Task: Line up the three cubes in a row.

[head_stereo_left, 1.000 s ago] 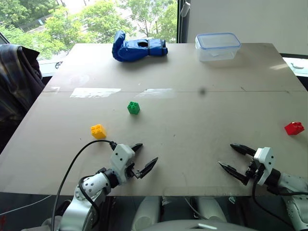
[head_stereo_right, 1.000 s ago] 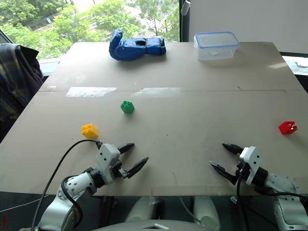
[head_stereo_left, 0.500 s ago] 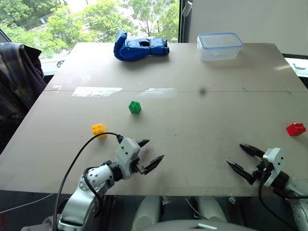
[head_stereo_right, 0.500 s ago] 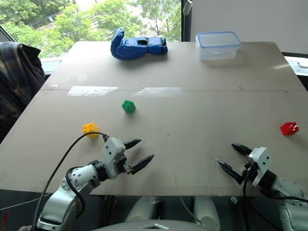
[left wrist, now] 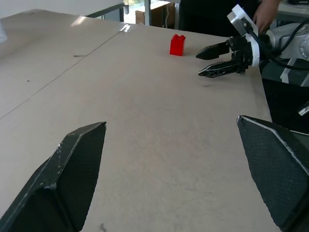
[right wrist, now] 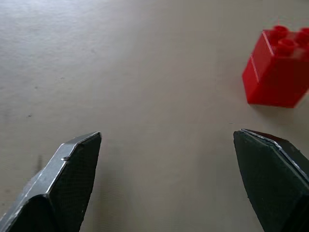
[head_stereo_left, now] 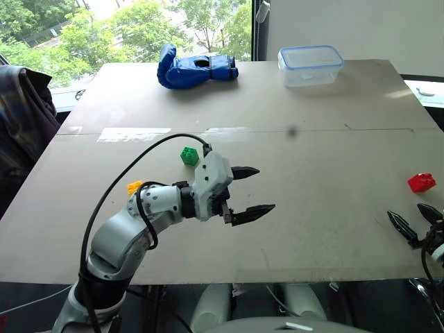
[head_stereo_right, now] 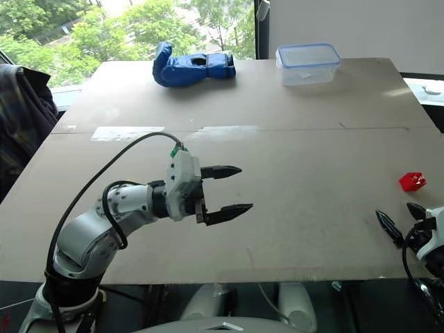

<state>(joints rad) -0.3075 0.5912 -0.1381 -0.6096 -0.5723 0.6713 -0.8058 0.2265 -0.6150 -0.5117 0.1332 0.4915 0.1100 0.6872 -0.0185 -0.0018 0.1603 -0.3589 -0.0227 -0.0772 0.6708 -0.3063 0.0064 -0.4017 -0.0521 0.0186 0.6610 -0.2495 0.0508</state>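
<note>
Three cubes scattered on the table, none held; both grippers spread wide and empty.

Red cube (head_stereo_left: 422, 182) sits near the table's (head_stereo_left: 312, 159) right edge, just ahead of the right gripper (head_stereo_left: 416, 223), apart from it. Green cube (head_stereo_left: 189, 155) lies left of centre, partly hidden behind the left gripper (head_stereo_left: 244, 191), which is raised above the tabletop and points right. Yellow cube (head_stereo_left: 134, 186) peeks out beside the left forearm. Blue glove (head_stereo_left: 196, 68) and clear lidded box (head_stereo_left: 310, 65) rest at the far edge.
</note>
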